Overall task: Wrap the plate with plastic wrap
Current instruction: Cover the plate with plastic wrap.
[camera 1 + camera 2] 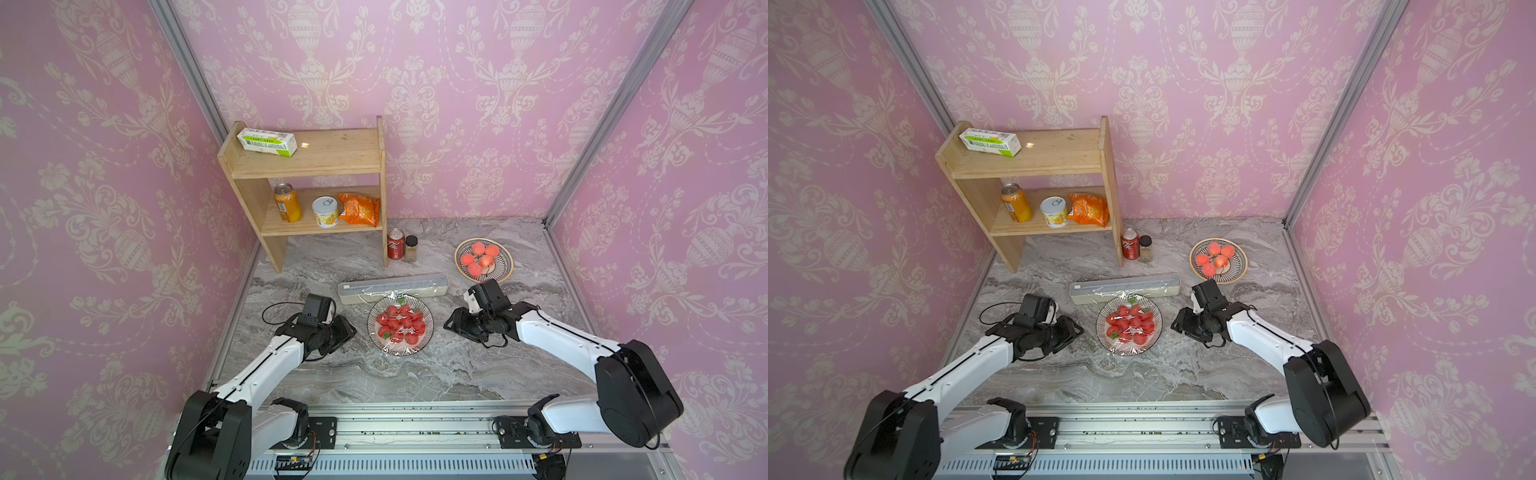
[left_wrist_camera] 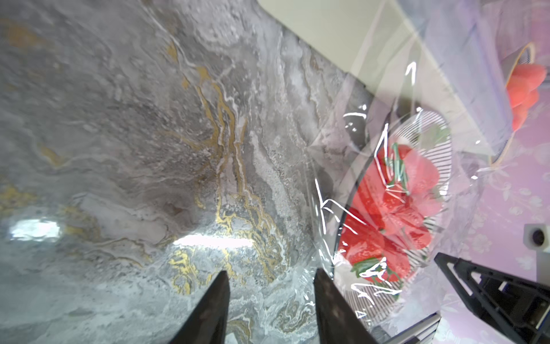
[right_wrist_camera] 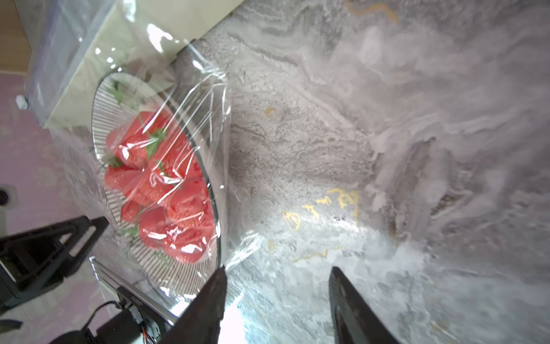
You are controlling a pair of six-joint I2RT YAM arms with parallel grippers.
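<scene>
The plastic wrap (image 1: 400,300) lies draped over the plate (image 1: 371,332) of strawberries (image 1: 401,324) in the middle of the table (image 1: 415,374), crinkled and glossy. Its loose edges spill past the rim onto the marble on both sides.

The left hand (image 1: 348,331) sits low beside the plate on the robot's left, fingers pointing at the rim. In the left wrist view this hand (image 2: 271,272) stands parted at a middling width with only bare table between the fingers. The film's edge (image 2: 324,184) lies just beside one finger (image 2: 330,297); whether they touch I cannot tell.

The right hand (image 1: 451,325) mirrors it on the plate's other side. In the right wrist view it (image 3: 278,268) is likewise spread and holds nothing, and the film's rumpled hem (image 3: 238,247) ends close to one fingertip (image 3: 218,277).

Just behind the plate, the film runs up to the long cream box (image 1: 392,286) with a grey translucent top, lying crosswise and touching or nearly touching the plate's far rim.

Farther back and toward the right, a second patterned plate (image 1: 505,266) carries peaches (image 1: 478,255). A red cola can (image 1: 395,244) and a small dark-capped jar (image 1: 411,248) stand side by side at the foot of a wooden shelf (image 1: 307,166). The shelf's lower board holds an orange can (image 1: 287,203), a pale tin (image 1: 325,212) and an orange snack bag (image 1: 359,210). A green-and-white carton (image 1: 267,142) lies on its top board.

The table is grey marble with gold veins. Pink walls (image 1: 457,104) with a cream floral pattern close it in on three sides.
</scene>
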